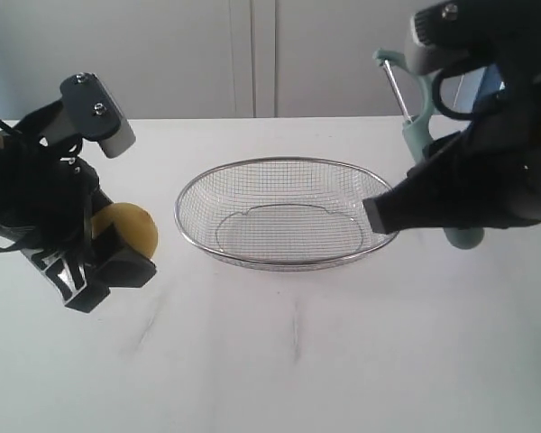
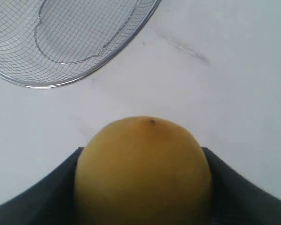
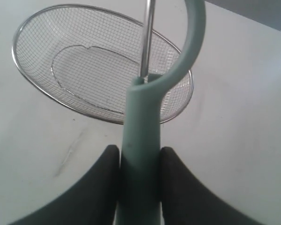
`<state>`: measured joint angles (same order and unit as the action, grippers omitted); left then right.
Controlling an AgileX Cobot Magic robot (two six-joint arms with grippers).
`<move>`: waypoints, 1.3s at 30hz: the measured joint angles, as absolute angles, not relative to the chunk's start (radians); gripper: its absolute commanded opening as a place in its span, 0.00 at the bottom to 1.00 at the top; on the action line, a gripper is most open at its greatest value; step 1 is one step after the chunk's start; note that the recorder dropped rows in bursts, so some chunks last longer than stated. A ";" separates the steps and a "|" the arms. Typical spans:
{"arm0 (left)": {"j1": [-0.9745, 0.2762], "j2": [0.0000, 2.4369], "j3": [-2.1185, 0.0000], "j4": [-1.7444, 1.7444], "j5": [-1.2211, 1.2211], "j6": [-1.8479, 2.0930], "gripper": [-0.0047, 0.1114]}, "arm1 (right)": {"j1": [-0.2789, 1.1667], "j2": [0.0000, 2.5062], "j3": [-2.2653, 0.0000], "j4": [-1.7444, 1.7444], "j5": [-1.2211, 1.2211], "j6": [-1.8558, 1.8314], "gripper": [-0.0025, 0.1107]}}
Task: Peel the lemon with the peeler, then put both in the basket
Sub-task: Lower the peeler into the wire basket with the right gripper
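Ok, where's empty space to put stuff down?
The white table in front of the silver wire-mesh basket is bare. The basket's inside is empty too. It's crowded at the basket's sides: the round yellow lemon held on the left, the teal-green plastic peeler held at the right rim.

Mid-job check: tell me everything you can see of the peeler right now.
The peeler has a thick teal-green plastic handle, a curved teal head and a thin metal blade. The right gripper is shut on its handle, holding it roughly upright, head uppermost in the exterior view, seemingly clear of the table, near the right rim of the wire basket. Only the gripper touches it.
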<state>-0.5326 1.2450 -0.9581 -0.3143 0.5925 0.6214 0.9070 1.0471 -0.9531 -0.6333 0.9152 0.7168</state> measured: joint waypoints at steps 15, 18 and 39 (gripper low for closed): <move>-0.546 1.245 -0.958 -0.310 0.598 0.607 0.04 | 0.689 1.322 -1.194 -0.151 0.917 0.085 0.02; -0.546 1.245 -0.958 -0.316 0.596 0.607 0.04 | 0.646 1.360 -1.236 -0.054 0.931 -0.039 0.02; -0.546 1.245 -0.958 -0.317 0.590 0.607 0.04 | 0.387 1.551 -1.315 0.266 0.919 -0.407 0.02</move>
<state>-0.5462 1.2450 -0.9581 -0.3171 0.5904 0.6074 0.3867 1.5508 -1.3149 0.2665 0.9188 -0.4072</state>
